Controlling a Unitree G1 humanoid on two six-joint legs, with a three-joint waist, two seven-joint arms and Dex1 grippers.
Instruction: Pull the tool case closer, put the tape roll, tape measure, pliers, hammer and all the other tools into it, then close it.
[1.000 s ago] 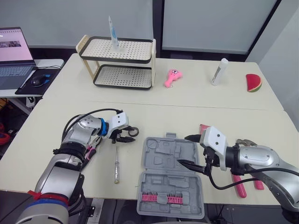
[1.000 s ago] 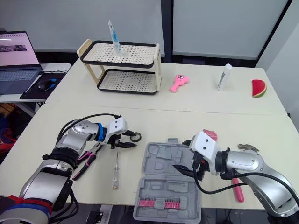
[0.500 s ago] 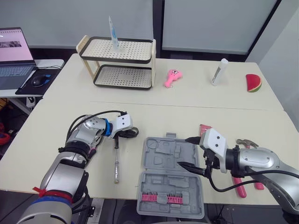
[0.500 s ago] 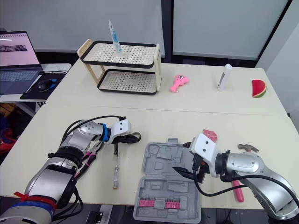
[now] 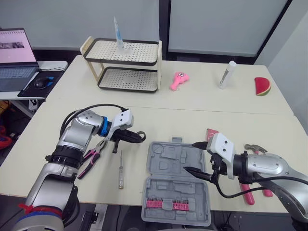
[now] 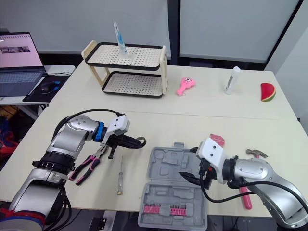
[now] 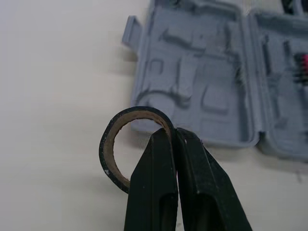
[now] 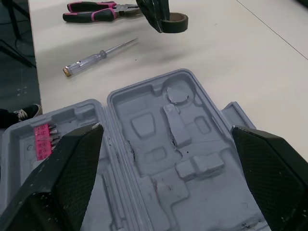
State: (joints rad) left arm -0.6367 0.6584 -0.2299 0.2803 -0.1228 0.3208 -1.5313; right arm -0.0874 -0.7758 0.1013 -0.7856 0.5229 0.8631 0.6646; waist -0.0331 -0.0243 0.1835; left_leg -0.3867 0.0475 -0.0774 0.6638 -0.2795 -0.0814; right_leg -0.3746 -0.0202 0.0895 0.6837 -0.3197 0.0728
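The grey tool case lies open near the front table edge, with a row of pink bits in its near half. My left gripper is shut on the black tape roll, held just above the table left of the case; the left wrist view has the roll pinched by its rim. My right gripper stands open over the case's right side. Pink-handled pliers and a screwdriver lie left of the case. The hammer and a pink object lie to the right.
On the far table stand a two-tier rack, a pink toy, a white bottle and a watermelon slice. A laptop sits on a desk at far left.
My left gripper has shut on the tape roll and lifted it off the table, swinging it toward the case. The right arm has barely moved.
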